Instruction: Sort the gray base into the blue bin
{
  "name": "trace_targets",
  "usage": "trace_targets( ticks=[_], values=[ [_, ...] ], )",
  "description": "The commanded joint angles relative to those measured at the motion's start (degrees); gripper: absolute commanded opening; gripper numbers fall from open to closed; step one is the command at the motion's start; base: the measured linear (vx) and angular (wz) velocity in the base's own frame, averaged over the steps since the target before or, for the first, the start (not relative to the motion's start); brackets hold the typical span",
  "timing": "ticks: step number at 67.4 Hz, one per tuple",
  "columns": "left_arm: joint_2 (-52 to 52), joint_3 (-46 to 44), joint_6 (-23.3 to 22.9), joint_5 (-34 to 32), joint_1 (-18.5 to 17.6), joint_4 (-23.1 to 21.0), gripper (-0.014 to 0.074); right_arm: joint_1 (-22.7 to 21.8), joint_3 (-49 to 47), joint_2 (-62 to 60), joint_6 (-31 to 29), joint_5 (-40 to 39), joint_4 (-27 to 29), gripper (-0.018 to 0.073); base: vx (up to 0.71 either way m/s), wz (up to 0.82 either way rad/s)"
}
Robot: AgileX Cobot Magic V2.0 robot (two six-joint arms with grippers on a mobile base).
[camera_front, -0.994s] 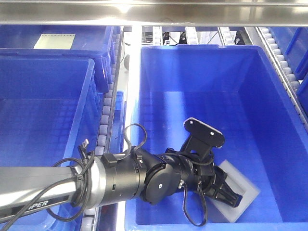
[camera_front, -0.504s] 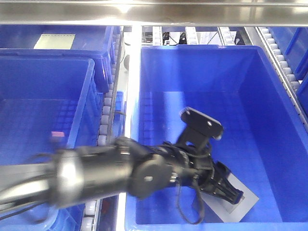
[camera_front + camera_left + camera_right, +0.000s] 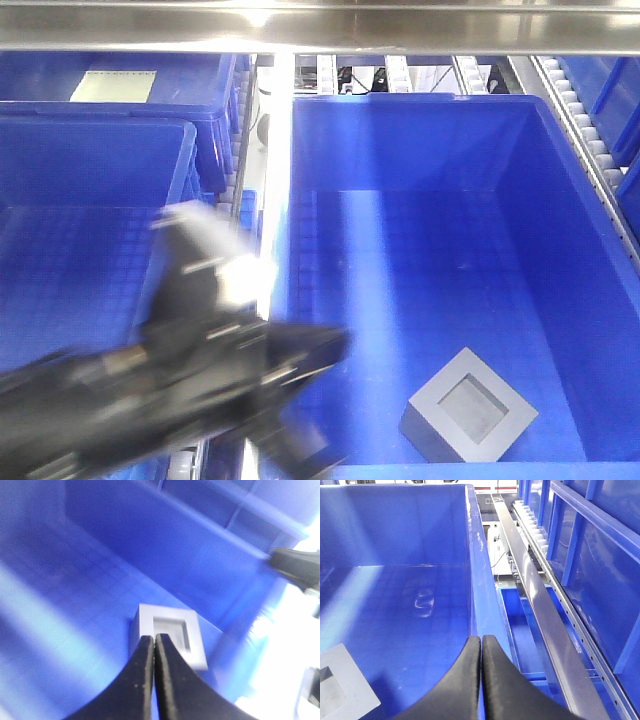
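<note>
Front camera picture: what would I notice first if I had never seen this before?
First, the big bright-blue plastic bin, filling the right side. Alone on its floor, near the front right corner, sits the small matte gray cube-like base, its square recess facing up. Next, the dark, blurred left arm sweeping across the lower left; the left wrist view shows its jaws closed and empty.

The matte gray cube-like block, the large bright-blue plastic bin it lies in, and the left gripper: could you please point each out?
matte gray cube-like block (image 3: pixel 468 406), front view, on its recessed top face.
large bright-blue plastic bin (image 3: pixel 420 98), front view, on its far rim.
left gripper (image 3: pixel 153 639), left wrist view, between the closed fingertips.
</note>
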Motion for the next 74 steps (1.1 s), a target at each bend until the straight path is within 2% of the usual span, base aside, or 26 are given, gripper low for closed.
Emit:
trace_targets(
  ticks=[1, 23, 39, 74],
  values=[
    [-8.5, 3.0, 0.3, -3.6, -0.1, 0.0, -0.0008, -0.3, 0.1, -0.5, -0.7, -3.6, -0.4, -0.0005, 0.00, 0.00],
    [-33.4, 17.4, -1.9, 1.2, -0.1, -0.2, -0.0008, -0.3, 0.1, -0.5, -0.7, -3.6, -0.4, -0.0005, 0.00, 0.00],
    [-47.0, 22.8, -1.9, 2.9, -0.1, -0.2, -0.0008, -0.3, 0.1, -0.5, -0.7, -3.6, -0.4, -0.0005, 0.00, 0.00],
    [-49.2, 22.9, -1.9, 3.0, -0.1, -0.2, -0.0008, -0.3, 0.1, -0.5, -0.7, -3.6, -0.4, -0.0005, 0.00, 0.00]
  ],
)
